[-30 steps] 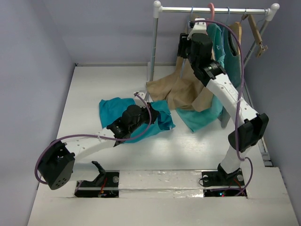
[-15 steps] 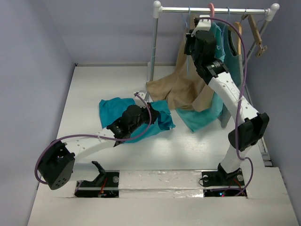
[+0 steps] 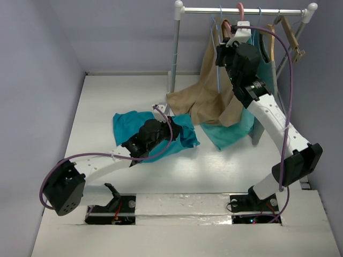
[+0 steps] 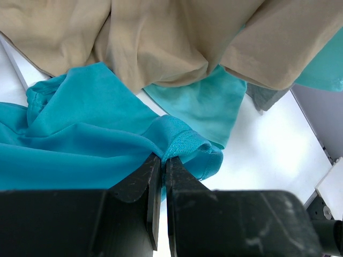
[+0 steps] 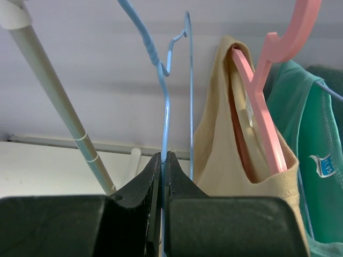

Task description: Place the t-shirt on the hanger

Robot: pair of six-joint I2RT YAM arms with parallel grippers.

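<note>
The teal-blue t-shirt [image 3: 127, 125] lies crumpled on the white table left of centre. My left gripper [image 3: 165, 126] is held over its right part and is shut on a fold of the t-shirt [image 4: 182, 140]. My right gripper [image 3: 221, 49] is raised up by the clothes rail. It is shut on the thin light-blue wire hanger [image 5: 166, 107], which runs up between the fingers to its twisted neck. In the top view the hanger [image 3: 216, 37] shows as a thin blue line left of the gripper. Its hook is near the rail; whether it rests on it I cannot tell.
The rail [image 3: 241, 10] on its post [image 3: 175, 48] carries a beige shirt [image 3: 203, 101] on a thick pink hanger [image 5: 257, 80], greener teal tops [image 3: 230, 134] and a wooden hanger [image 3: 289, 35]. The beige shirt and one teal top drape onto the table beside the t-shirt.
My right arm has moved up and to the right along the rail and has shut on the light-blue hanger. The left arm and the t-shirt have not moved.
</note>
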